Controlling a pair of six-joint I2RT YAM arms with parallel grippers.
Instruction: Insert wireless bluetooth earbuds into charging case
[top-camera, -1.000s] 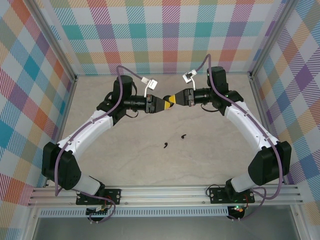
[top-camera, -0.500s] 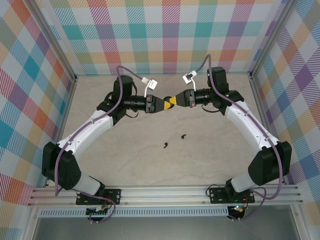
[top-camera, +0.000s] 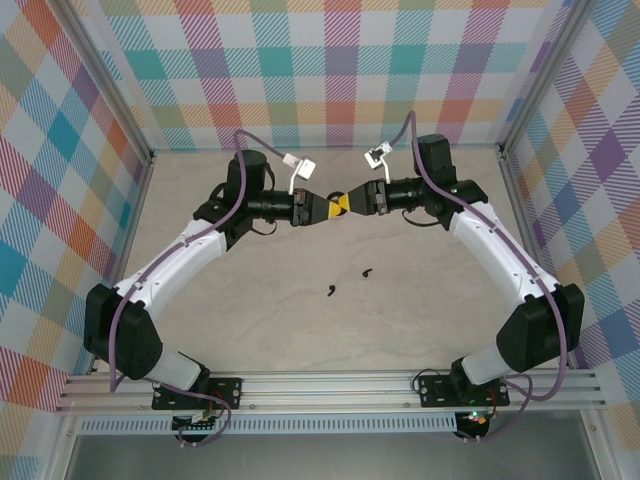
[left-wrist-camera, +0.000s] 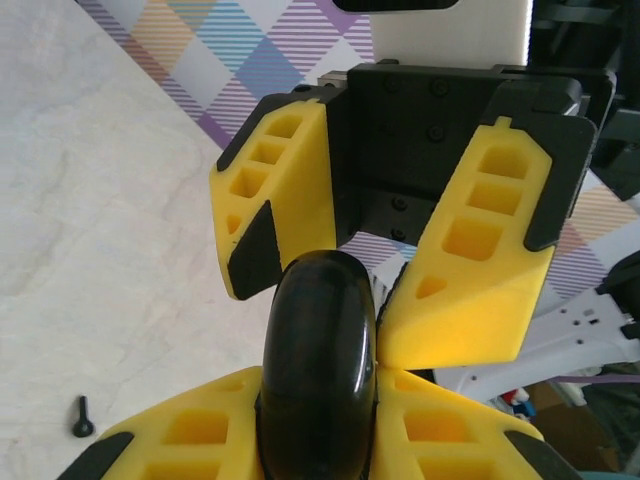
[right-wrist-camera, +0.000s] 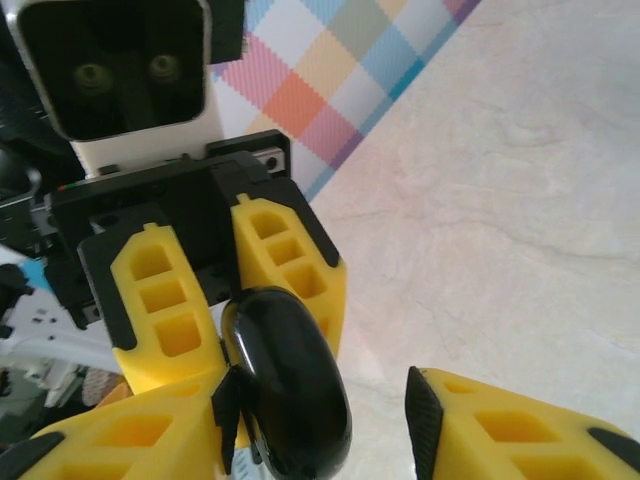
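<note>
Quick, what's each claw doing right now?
Left claw: shut on the black case.
Right claw: open, with one finger clear of the case.

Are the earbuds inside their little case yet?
Not yet. Done: the black case is up off the table, gripped by the left claw. In hand: both claws meet at it in mid-air, the right claw open. Left: the nearer black earbud and the farther black earbud lie on the table, waiting to go in.
</note>
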